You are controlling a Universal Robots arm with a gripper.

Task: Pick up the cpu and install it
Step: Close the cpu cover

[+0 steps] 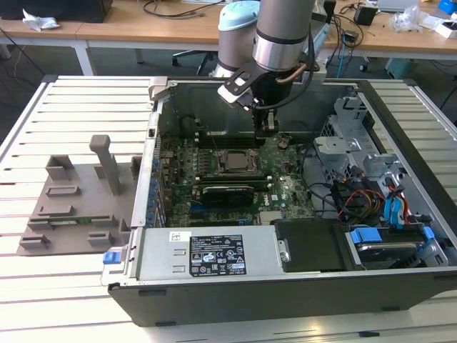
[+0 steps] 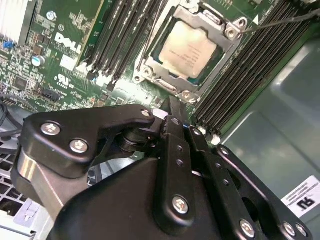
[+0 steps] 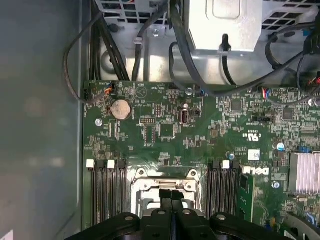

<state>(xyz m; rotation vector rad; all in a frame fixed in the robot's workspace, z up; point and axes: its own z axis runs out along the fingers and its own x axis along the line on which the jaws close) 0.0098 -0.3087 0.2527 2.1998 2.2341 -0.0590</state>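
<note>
Cpu [image 2: 190, 47] sat in the socket [image 2: 207, 20] on the board [image 3: 160, 130]. Gripper [image 1: 265, 130] hung near the socket, toward the exterior view's right, clenched on nothing.

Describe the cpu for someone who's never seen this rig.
In the open computer case, look at the green motherboard: near its middle a grey metal socket frame sits between two banks of black memory slots. The cpu is the flat square lying inside that frame, its plain pale metal top unlike the dark slots and busy green board around it.
</note>
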